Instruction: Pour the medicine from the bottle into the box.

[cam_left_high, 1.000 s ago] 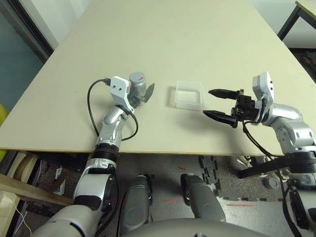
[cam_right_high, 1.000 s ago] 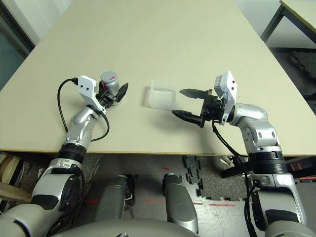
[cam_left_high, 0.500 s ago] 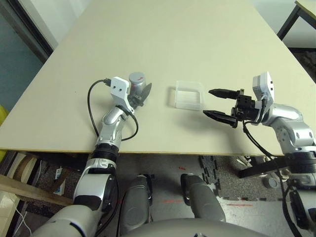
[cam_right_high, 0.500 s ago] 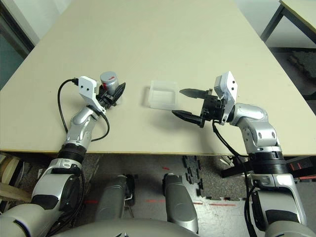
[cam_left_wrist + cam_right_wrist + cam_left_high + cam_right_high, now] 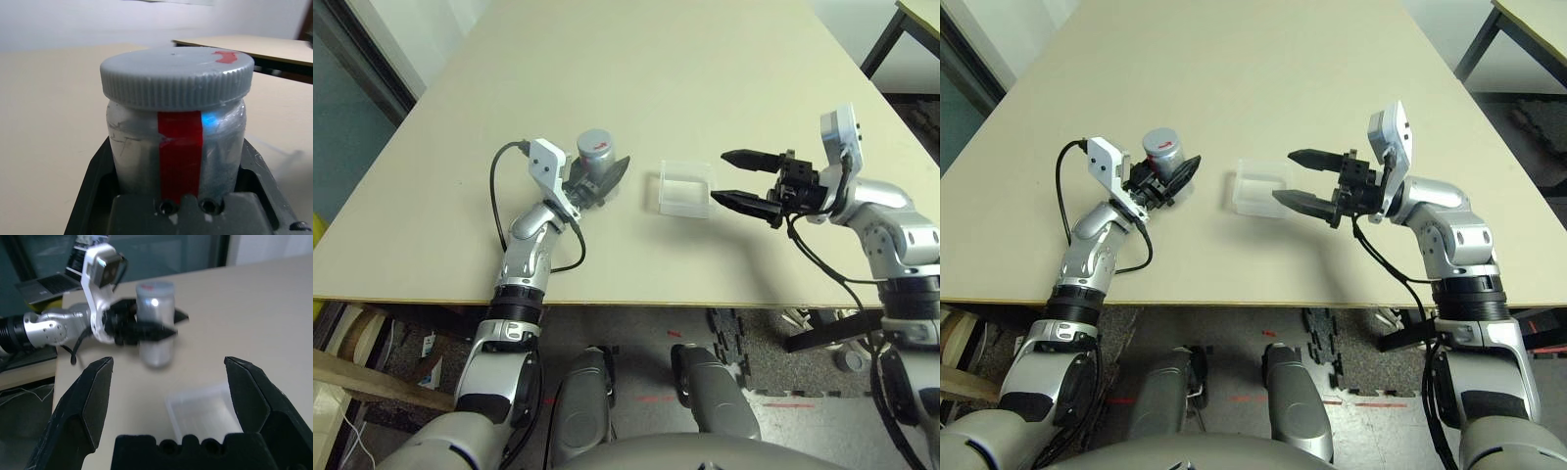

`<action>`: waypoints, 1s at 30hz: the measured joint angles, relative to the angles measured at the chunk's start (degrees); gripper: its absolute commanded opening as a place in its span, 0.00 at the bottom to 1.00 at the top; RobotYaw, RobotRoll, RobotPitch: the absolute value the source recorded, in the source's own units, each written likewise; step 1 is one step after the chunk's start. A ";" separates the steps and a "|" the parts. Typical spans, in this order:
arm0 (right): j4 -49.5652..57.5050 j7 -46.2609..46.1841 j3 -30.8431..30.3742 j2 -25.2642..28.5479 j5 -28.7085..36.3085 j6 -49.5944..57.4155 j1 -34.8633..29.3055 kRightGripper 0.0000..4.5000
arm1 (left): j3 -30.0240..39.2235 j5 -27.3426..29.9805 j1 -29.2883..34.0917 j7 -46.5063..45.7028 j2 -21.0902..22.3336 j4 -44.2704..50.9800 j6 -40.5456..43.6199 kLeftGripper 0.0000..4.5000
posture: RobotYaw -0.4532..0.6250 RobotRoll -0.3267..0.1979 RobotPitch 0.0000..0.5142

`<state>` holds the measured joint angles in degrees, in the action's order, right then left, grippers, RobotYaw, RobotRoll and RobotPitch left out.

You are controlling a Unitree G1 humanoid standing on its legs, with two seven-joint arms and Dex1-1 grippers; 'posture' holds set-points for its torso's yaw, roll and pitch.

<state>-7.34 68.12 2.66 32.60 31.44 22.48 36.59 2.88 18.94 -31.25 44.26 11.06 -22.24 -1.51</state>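
Left pincer closed around the body of the silver bottle, its two sides gripped and the grey cap standing above the pincer; right pincer wide, nothing between its fingers. The clear box sits on the desk, between the two pincers, near the fingertips of the right one and to the right of the left one. The bottle's lower part is partly hidden by the left pincer, the medicine inside cannot be made out, and the box is cut off in the right wrist view.
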 measured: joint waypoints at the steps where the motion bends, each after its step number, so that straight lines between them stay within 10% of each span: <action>1: -0.05 0.19 -0.34 -0.22 -0.03 0.25 1.14 1.00 | -0.22 0.23 0.00 0.68 0.00 0.42 0.82 0.58 | 0.21 0.62 0.28; 30: -15.64 0.75 -6.14 -12.97 -7.47 -3.02 14.68 1.00 | -4.01 0.42 -2.55 4.68 -2.40 -1.30 0.60 0.58 | 0.22 0.62 0.25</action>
<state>-22.98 68.87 -3.48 19.63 23.97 19.45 51.27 -1.13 19.36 -33.80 48.94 8.67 -23.54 -0.91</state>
